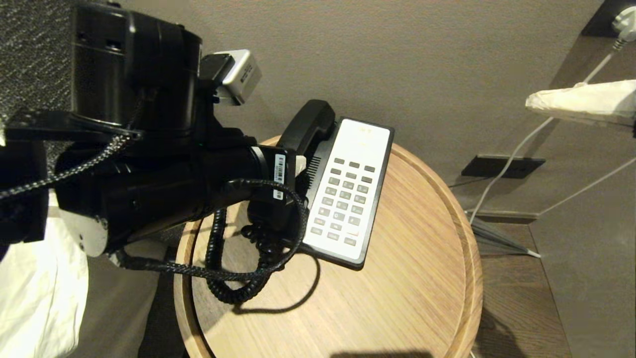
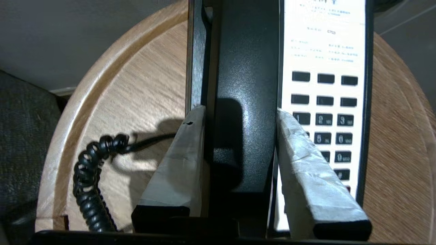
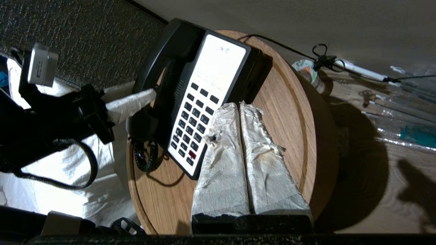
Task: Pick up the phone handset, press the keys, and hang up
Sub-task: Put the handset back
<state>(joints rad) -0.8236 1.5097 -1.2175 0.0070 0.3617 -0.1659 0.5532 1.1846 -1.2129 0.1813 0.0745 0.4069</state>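
Left claw (image 2: 238, 115) gripping phone handset (image 2: 247, 85), keys (image 2: 323, 119) alongside

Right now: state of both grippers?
Left gripper: shut on the phone handset, fingers on both its sides.
Right gripper: shut, empty, to the right of the round table.

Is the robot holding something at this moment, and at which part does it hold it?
The left gripper holds the glossy black plastic phone handset across its middle, one finger on each side. The right gripper is shut and holds nothing.
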